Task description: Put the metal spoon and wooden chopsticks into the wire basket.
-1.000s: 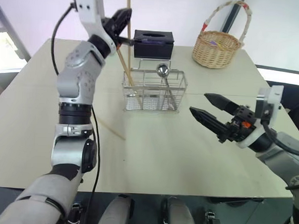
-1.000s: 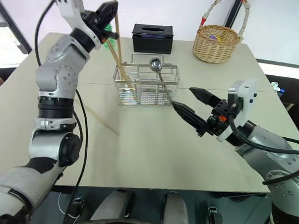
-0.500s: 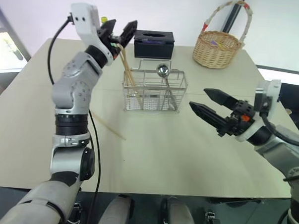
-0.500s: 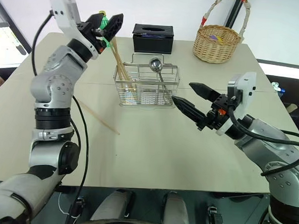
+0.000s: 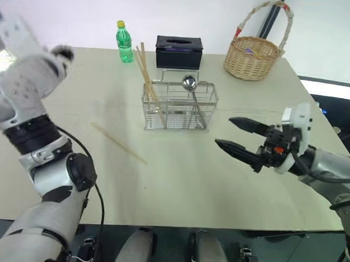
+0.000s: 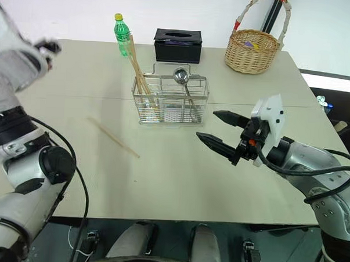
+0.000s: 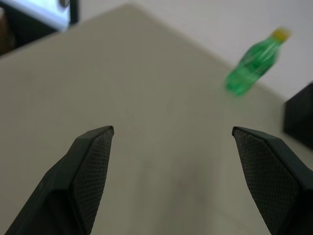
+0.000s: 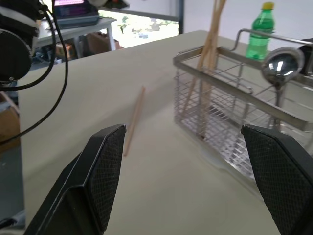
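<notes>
While the metal spoon (image 5: 190,83) and three wooden chopsticks (image 5: 147,77) stand propped in the wire basket (image 5: 179,111), one chopstick (image 5: 119,142) lies on the surface (image 5: 179,177) beside it; left jaws (image 7: 171,176) and right jaws (image 5: 236,135) hang released, empty.

Shiny metal wire basket (image 5: 179,111) w/ spoon (image 5: 189,82), wood chopsticks (image 5: 147,77), matt table (image 5: 179,177).

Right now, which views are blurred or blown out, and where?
Left eye view: the left arm is motion-smeared; the wire basket stays crisp. Left wrist view: the green bottle is soft. Right wrist view: the windows behind are blown out, while the loose chopstick on the table reads clearly.
</notes>
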`<state>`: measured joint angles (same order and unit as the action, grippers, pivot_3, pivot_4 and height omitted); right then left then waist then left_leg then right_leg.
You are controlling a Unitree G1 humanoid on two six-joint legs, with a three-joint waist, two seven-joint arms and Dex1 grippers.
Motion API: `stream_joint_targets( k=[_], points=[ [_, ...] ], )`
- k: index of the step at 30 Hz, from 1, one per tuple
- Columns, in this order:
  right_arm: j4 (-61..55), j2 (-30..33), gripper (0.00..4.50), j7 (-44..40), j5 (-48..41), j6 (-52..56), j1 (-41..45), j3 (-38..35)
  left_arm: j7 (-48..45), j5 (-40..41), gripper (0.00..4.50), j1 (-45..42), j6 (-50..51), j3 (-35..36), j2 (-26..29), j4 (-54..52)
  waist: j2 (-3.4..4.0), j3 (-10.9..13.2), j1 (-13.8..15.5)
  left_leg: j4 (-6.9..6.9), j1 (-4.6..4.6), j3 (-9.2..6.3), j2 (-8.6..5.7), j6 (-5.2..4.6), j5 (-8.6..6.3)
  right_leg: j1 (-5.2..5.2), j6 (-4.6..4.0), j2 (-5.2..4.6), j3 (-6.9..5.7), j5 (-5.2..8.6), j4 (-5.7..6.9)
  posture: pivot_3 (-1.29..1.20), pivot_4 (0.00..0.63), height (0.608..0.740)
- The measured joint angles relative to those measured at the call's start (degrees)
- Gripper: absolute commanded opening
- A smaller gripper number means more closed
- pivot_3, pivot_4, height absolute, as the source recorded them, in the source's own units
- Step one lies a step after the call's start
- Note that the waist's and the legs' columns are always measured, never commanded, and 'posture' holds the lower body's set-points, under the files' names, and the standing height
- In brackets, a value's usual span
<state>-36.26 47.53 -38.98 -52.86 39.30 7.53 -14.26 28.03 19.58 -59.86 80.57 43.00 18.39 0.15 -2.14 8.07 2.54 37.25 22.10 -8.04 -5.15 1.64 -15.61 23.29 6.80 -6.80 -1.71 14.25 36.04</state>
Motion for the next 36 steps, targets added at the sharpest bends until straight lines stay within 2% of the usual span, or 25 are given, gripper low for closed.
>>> stream_joint_targets(
  k=[5, 9, 14, 25, 28, 34, 36],
  points=[
    [-0.6, 1.4, 3.93, -4.9, 2.9, -1.7, -2.7, 1.0, 2.9, -5.7, 4.09, 1.7, 6.7, 5.4, -5.7, -2.7, -0.25, 0.0, 0.0, 0.02, 0.03, 0.01, -0.02, 0.18, -0.01, -0.02, 0.0, -0.06, 0.01, 0.0, -0.02, 0.0, 0.15, 0.661],
    [-0.7, 1.2, 3.93, -5.6, 3.6, -2.2, -2.7, 1.2, 2.3, -7.3, 4.09, 1.6, 5.4, 5.5, -9.6, -1.5, -0.24, 0.0, -0.1, 0.0, 0.02, 0.03, 0.01, 0.36, -0.06, -0.01, 0.0, -0.07, 0.0, 0.0, -0.01, 0.0, 0.15, 0.661],
    [-1.1, 0.5, 3.93, -5.1, 3.7, -2.2, -2.8, 1.5, 2.6, -9.0, 4.09, 1.6, 0.5, 5.6, -12.9, 5.3, -0.24, 0.0, -0.2, -0.01, 0.03, 0.06, 0.02, 0.36, -0.06, 0.02, 0.0, -0.07, 0.0, 0.0, -0.02, 0.0, 0.15, 0.661],
    [-4.4, -1.2, 3.93, -1.7, 1.5, -1.6, -4.7, 1.3, 5.4, -8.9, 4.09, 0.6, -10.9, 6.2, -12.2, 22.0, -0.12, -0.1, -0.1, -0.01, 0.02, 0.09, 0.0, 0.34, -0.06, 0.01, 0.01, -0.11, 0.01, -0.01, -0.01, 0.0, 0.15, 0.661],
    [-4.6, -1.3, 3.93, -1.2, 1.4, -1.4, -5.0, 1.3, 6.1, -8.7, 3.19, 0.6, -14.3, 6.1, -11.1, 25.7, 0.1, -0.2, -0.1, -0.04, -0.16, 0.11, 0.01, 0.33, -0.08, -0.14, 0.02, -0.11, 0.01, 0.0, -0.01, 0.0, 0.15, 0.661],
    [-4.6, -1.4, 3.93, -0.7, 1.4, -1.4, -4.9, 1.3, 7.0, -7.6, 0.12, 0.6, -17.9, 6.1, -9.2, 29.6, 0.14, -0.2, 0.0, -0.05, -0.23, 0.09, 0.01, 0.33, -0.07, -0.21, 0.03, -0.1, 0.0, 0.0, 0.01, 0.0, 0.15, 0.661],
    [-4.6, -1.5, 3.93, -0.5, 1.3, -1.4, -4.6, 1.3, 7.2, -6.9, 0.03, 0.6, -18.6, 6.1, -9.0, 30.2, 0.14, -0.2, 0.0, -0.03, -0.22, 0.09, -0.02, 0.33, -0.07, -0.21, 0.02, -0.13, 0.0, 0.0, 0.01, 0.0, 0.15, 0.661]
  ],
)
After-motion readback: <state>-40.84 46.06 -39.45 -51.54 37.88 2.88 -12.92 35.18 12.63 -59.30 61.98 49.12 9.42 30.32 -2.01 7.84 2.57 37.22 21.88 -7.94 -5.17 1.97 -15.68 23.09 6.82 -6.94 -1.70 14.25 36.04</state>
